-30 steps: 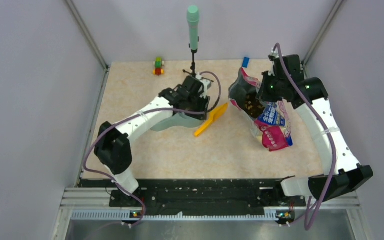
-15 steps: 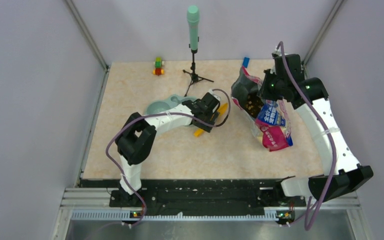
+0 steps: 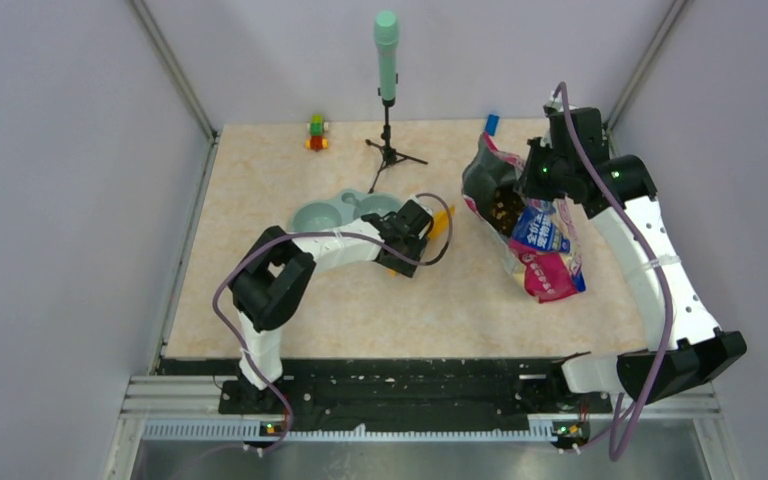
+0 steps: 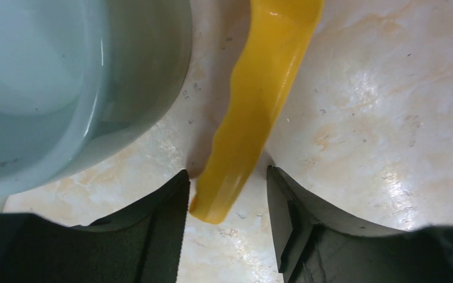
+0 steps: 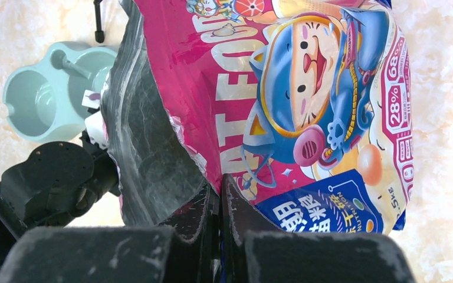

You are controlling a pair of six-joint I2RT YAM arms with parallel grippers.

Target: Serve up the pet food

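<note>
The pet food shows as brown kibble inside the open mouth of the pink-blue bag. My right gripper is shut on the torn rim of the bag and holds the mouth up. The orange-yellow scoop lies flat between the bag and the pale green double bowl. My left gripper is low over the scoop handle. Its jaws stand open on either side of the handle's end, the left finger close beside it. Both bowl hollows look bare.
A green microphone on a small tripod stands at the back centre. A stack of coloured toy blocks and a blue block sit near the back wall. Grey walls close in left and right.
My left arm has moved almost straight down onto the scoop handle, uncovering the bowl. The right arm and the bag have not moved.
</note>
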